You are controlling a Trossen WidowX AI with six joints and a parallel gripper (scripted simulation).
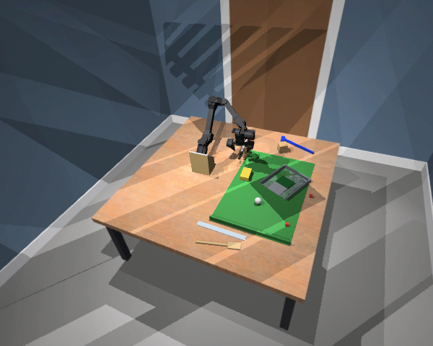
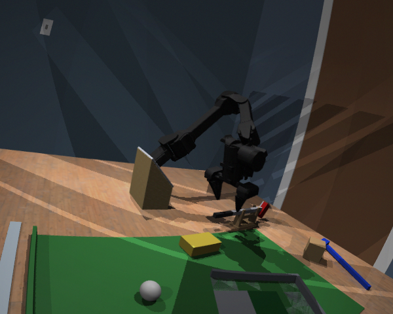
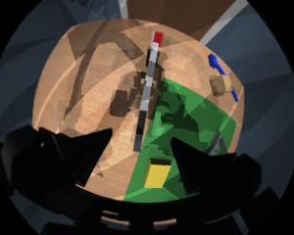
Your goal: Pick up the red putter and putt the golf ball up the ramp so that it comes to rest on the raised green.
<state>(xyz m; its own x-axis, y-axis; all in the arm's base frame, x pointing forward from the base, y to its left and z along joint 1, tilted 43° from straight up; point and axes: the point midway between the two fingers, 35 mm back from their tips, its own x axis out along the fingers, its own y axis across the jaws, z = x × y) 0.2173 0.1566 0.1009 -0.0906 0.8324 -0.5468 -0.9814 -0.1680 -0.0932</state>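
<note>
One tool (image 2: 228,197), its fingers spread wide and holding nothing, hangs just above the red putter (image 2: 243,212), which lies on a small stand (image 2: 244,219) on the counter (image 2: 71,189) beside the green mat (image 2: 98,263). A good grasp likely means straddling the shaft squarely before closing. The ball (image 2: 150,290) sits on the mat, well apart.

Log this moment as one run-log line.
phase: approach | gripper: open, empty, above putter | putter: on stand | ball: on mat
</note>
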